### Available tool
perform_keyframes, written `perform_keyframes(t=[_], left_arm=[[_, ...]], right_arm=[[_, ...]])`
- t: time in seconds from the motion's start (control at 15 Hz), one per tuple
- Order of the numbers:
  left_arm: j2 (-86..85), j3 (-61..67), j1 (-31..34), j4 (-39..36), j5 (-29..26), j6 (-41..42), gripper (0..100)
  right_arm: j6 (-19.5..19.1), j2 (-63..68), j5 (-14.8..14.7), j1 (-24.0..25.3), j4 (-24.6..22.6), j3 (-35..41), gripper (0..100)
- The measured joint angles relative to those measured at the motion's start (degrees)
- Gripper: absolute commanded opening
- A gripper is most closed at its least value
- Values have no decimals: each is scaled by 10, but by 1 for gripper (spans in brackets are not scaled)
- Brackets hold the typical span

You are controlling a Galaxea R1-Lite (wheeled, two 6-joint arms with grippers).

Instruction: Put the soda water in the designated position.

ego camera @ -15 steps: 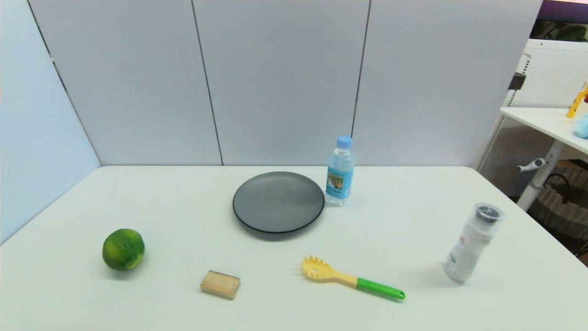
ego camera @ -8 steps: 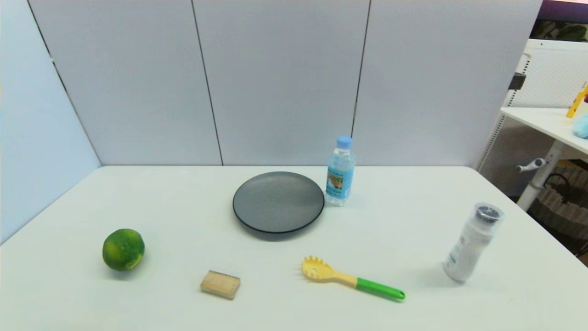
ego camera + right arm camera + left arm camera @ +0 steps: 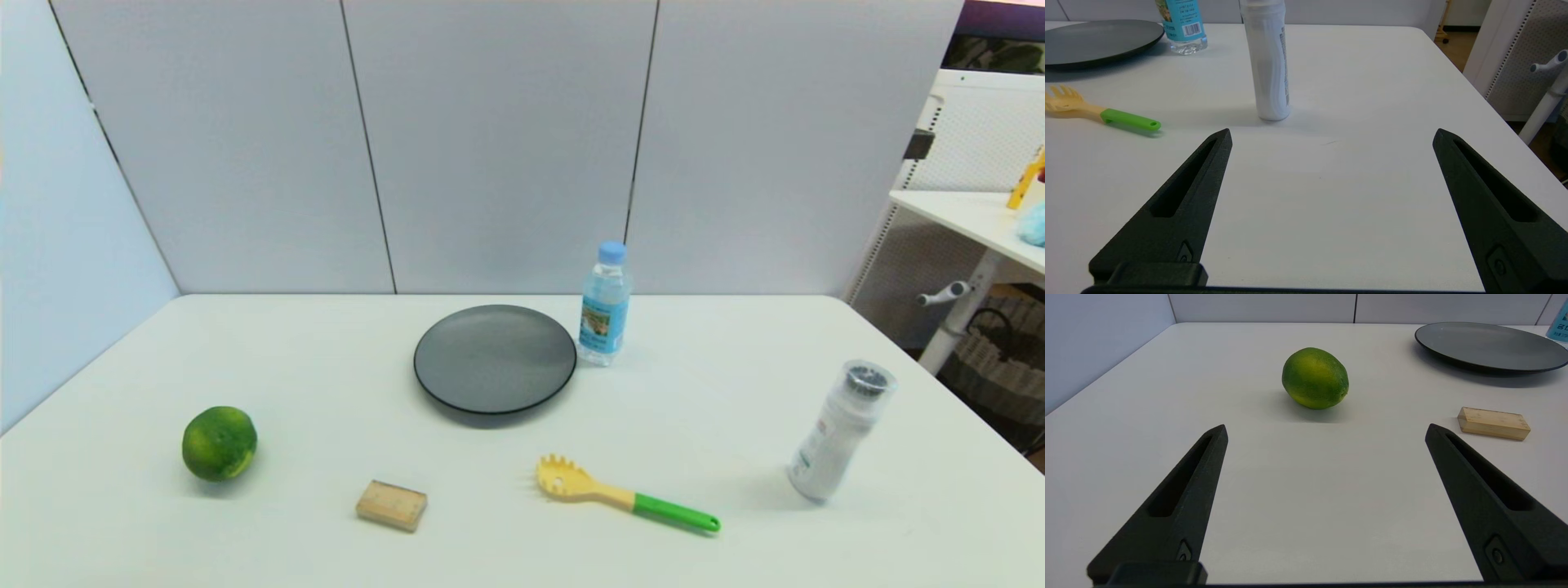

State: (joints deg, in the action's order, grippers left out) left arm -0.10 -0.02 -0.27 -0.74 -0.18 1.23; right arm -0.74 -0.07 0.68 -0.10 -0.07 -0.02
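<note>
Pale grey wall panels are closing in the back and left of a white table (image 3: 735, 392), with a second white table showing at the far right of the head view. The bottle (image 3: 605, 304) of soda water is standing upright a little above and right of the frame's centre, its blue cap on, just beside the right rim of the round dark plate (image 3: 495, 358); whether the two are touching cannot be told. Below the plate, toward lower centre, a yellow pasta spoon (image 3: 624, 493) with a green handle is lying flat. At the right side a white shaker (image 3: 841, 430) is standing upright, well apart from the bottle. At lower left a green lime (image 3: 219, 442) is sitting alone, and a small wooden block (image 3: 392, 505) is lying between it and the spoon.

Neither arm is reaching into the head view. The left gripper (image 3: 1325, 430) is hanging low over the table with its fingers spread wide apart, holding nothing, the lime ahead of it. The right gripper (image 3: 1331, 134) is likewise hovering low with fingers wide apart, empty, facing the shaker, with the bottle's base beyond it.
</note>
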Motion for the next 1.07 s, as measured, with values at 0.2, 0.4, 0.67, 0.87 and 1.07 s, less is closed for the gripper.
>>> perform_keyframes(t=[0.2, 0.4, 0.67, 0.87, 1.07], left_arm=[[0, 0, 0, 0, 0, 0, 100], [0, 0, 0, 0, 0, 0, 100], [0, 0, 0, 0, 0, 0, 100], [0, 0, 0, 0, 0, 0, 100], [0, 0, 0, 0, 0, 0, 100]], right_arm=[[0, 0, 0, 0, 0, 0, 100], [0, 0, 0, 0, 0, 0, 100], [0, 0, 0, 0, 0, 0, 100], [6, 0, -3, 0, -1, 0, 100], [7, 0, -4, 0, -1, 0, 100]])
